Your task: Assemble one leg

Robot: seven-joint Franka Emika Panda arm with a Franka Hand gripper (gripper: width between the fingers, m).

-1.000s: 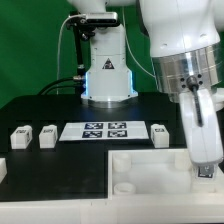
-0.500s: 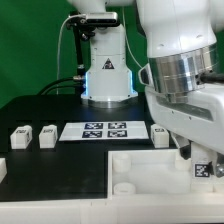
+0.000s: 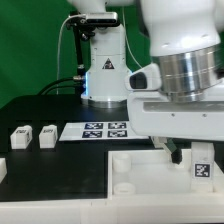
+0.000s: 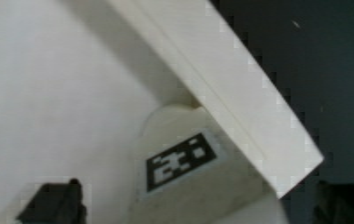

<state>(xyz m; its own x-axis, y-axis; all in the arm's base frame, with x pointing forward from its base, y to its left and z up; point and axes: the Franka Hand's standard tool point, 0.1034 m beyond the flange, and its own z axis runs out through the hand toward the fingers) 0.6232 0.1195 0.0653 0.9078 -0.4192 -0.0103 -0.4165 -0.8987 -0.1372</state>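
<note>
In the exterior view we see the gripper (image 3: 190,152) low over the large white tray part (image 3: 150,172), a tagged leg (image 3: 201,166) at its fingertips — whether clamped we cannot tell. In the wrist view the leg (image 4: 195,160) stands against the tray's raised wall (image 4: 209,75) — a dark fingertip (image 4: 53,200) on each side of it.

The arm hides the marker board's (image 3: 108,130) right end, and the end effector's (image 3: 190,155) fingertips seem obscured.
</note>
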